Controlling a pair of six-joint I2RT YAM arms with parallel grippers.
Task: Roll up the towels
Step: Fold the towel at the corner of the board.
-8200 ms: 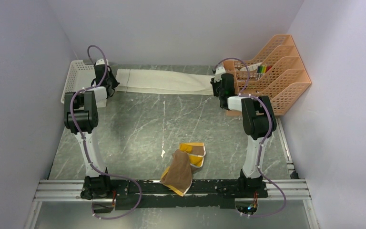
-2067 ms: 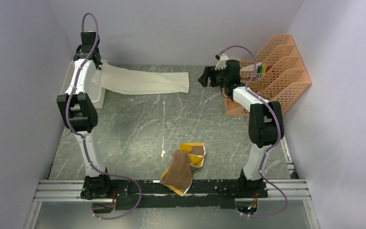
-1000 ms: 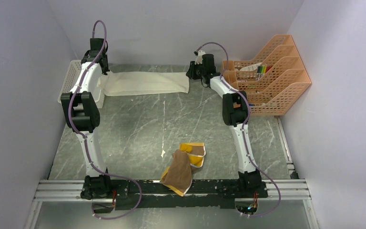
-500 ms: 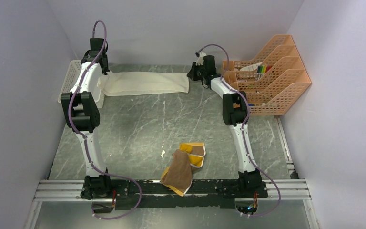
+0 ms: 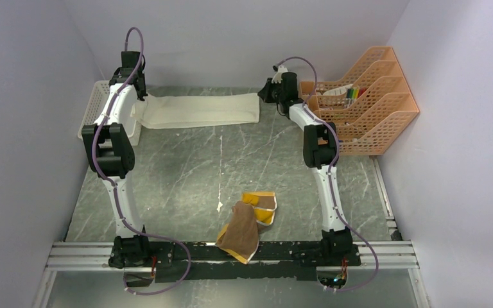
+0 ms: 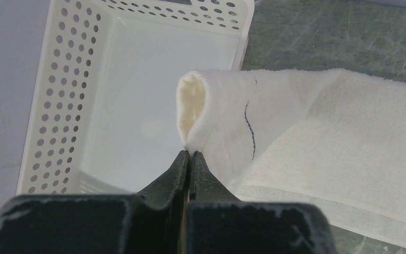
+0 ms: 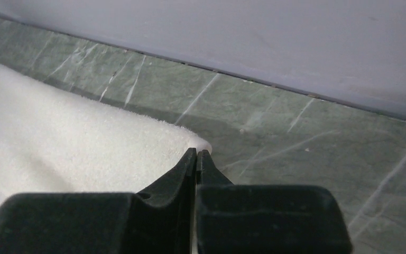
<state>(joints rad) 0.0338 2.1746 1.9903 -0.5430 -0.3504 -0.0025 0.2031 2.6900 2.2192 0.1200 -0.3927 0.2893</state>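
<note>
Both your left gripper (image 6: 189,154) and right gripper (image 7: 196,152) are clamped on the cream towel's (image 5: 199,110) ends. A white basket (image 6: 53,100) lies just beyond the left one.

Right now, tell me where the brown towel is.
In the top view the brown towel lies crumpled at the table's near edge, between the left arm base and the right arm base, its tip on the black rail.

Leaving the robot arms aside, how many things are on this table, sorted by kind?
Towels: 2 (cream-white towel, brown-and-yellow towel)
Baskets: 1 (white basket)
File racks: 1 (orange file rack, holding pens too small to count)
Total: 4
</note>
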